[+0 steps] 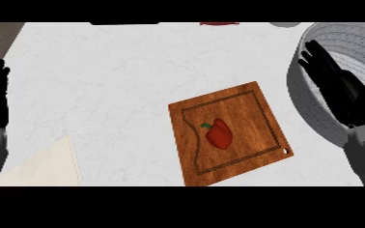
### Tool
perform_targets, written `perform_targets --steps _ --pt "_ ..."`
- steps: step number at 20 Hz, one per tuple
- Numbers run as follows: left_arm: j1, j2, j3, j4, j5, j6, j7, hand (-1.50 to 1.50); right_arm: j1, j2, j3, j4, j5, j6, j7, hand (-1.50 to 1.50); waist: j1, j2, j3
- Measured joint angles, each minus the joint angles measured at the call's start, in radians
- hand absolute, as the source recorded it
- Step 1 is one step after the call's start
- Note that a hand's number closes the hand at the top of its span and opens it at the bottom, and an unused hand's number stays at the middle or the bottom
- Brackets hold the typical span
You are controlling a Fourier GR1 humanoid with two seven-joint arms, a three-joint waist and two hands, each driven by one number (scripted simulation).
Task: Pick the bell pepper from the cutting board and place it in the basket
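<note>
From my station, the bell pepper [219,134] lies on its side near the middle of the cutting board [249,111]. Its green stem points to the upper left and its body runs down and to the right, roughly along the board's tilted side edges. My right hand [335,89] hangs over the inside of the basket [296,86] at the counter's right, fingers straight and fanned apart, holding nothing. The pepper therefore sits left of and below those fingers in the view, with the basket's wall and the board's right edge between them. The left hand [4,94] shows only as a dark sliver at the far left edge, well apart from the board, and I cannot tell its state. I judge the right hand the nearer one for the pick, and I would close it across the pepper's narrow width rather than along its length.
</note>
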Motion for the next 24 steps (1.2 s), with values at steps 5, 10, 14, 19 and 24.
perform_targets --steps 5,10,14,19,24 --pt "-0.039 -0.054 -0.069 -0.009 0.031 -0.086 0.006 0.0 -0.147 0.11 0.077 -0.001 -0.095 0.166 -0.064 1.5 0.069 0.005 0.009" --pt "-0.056 -0.119 -0.148 -0.022 0.076 -0.177 0.023 0.0 -0.315 0.146 0.233 -0.123 -0.057 0.425 -0.196 -1.5 0.131 0.004 0.009" --pt "-0.055 -0.129 -0.154 -0.015 0.116 -0.23 0.041 0.0 -0.306 0.199 0.377 -0.2 0.095 0.537 -0.378 -1.5 0.098 -0.005 0.01" --pt "-0.018 -0.121 -0.123 0.004 0.149 -0.285 0.034 0.0 -0.243 0.249 0.498 -0.281 0.301 0.523 -0.453 -1.5 0.053 -0.016 0.009" --pt "-0.017 -0.127 -0.109 0.013 0.152 -0.294 0.038 0.0 -0.342 0.197 0.494 -0.358 0.342 0.566 -0.25 -1.5 0.034 -0.023 0.007"
